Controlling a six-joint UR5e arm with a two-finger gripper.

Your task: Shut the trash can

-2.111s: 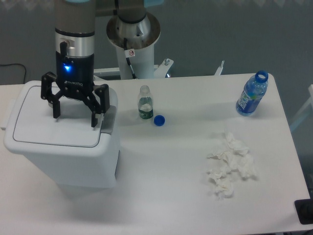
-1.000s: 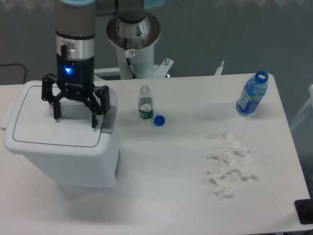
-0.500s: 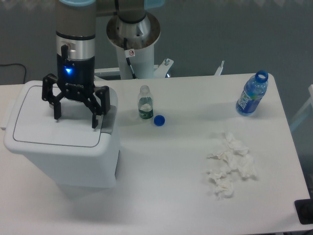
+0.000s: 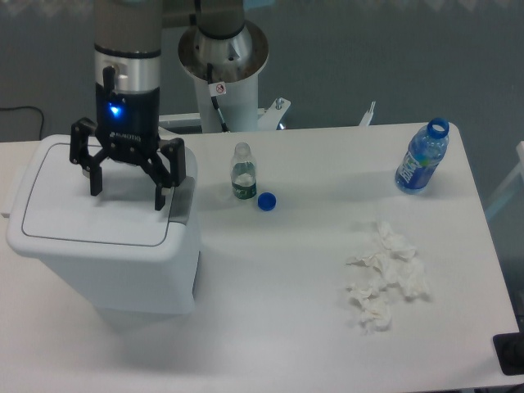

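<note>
The large white trash can stands at the left of the table. Its flat white lid lies down flat on the bin. The grey push tab shows at the bin's right edge. My gripper hangs over the lid, its two black fingers spread wide and empty. The fingertips are just above the lid surface; I cannot tell whether they touch it.
A small open clear bottle stands right of the bin, with a blue cap beside it. A blue water bottle stands at the back right. Crumpled white tissues lie on the right. The robot base is behind.
My gripper still hangs just above the lid. The lid and everything else stay as they were.
</note>
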